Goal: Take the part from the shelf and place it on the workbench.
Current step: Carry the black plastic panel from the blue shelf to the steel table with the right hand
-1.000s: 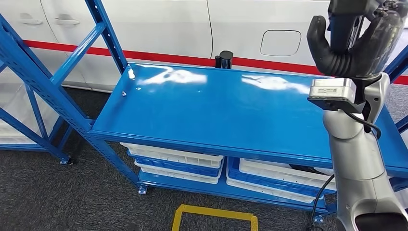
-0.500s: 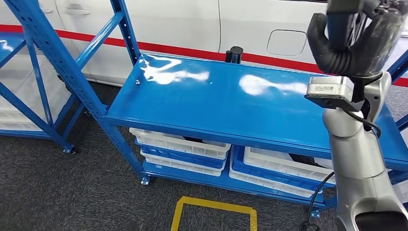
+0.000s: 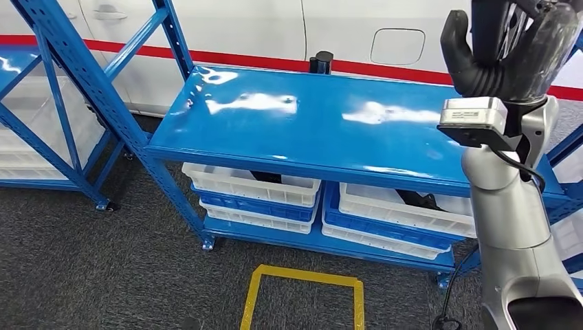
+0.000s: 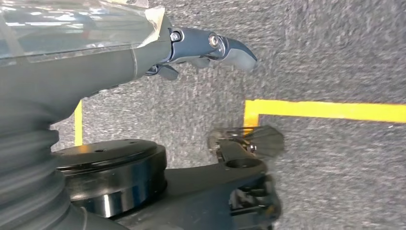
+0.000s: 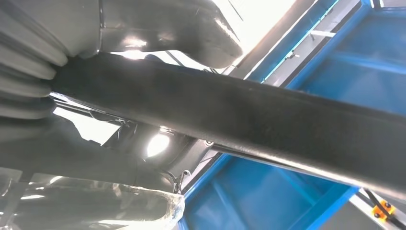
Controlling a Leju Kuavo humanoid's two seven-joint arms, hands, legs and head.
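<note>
Here no readable writing or brand mark appears on any surface. In the head view, the right hand (image 3: 507, 51) is raised at the upper right, its fingers wrapped around a long dark part (image 3: 489, 27) that runs up out of the picture. The blue shelf (image 3: 309, 130) stretches across the middle, with white bins (image 3: 251, 185) stacked under it and a small black post (image 3: 320, 63) at its far edge. A white car body (image 3: 344, 31) with a red stripe stands behind. On the grey carpet, near, lies a yellow floor mark (image 3: 302, 278). The right wrist view adds a close look at the part as a thick black bar (image 5: 249, 117) crossing the picture, held in the hand, with blue framing behind. The left wrist view shows the left hand (image 4: 191, 48) hanging over the carpet, fingers extended and apart, holding nothing, and the yellow mark beyond.
</note>
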